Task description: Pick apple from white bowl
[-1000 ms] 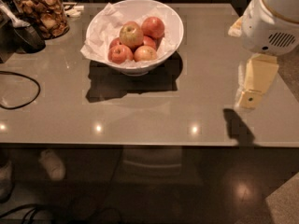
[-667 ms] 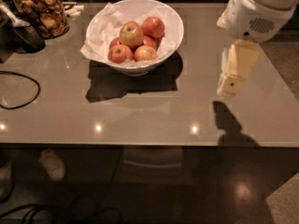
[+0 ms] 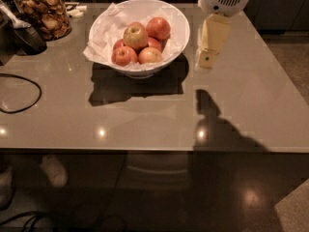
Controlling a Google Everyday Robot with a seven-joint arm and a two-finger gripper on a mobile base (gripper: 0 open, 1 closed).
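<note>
The white bowl (image 3: 178, 25), wide and glossy and lined with crumpled white paper, stands on the grey table toward the back. Several apples lie in it. The yellow-green apple with a red-orange blush (image 3: 135, 36) sits on top, left of centre; redder apples lie around it. My gripper (image 3: 206, 61) hangs from the white arm just right of the bowl, above the table and close to the bowl's right rim, apart from the apples. It holds nothing that I can see.
A glass jar of brown snacks (image 3: 42, 11) stands at the back left, with a dark scoop (image 3: 26, 33) beside it. A black cable (image 3: 21, 93) loops on the table's left side. The table's front edge (image 3: 145, 150) runs across the middle of the view.
My arm and gripper have moved left and toward the back, from the table's right side to just beside the bowl's right rim. The bowl and apples have not shifted.
</note>
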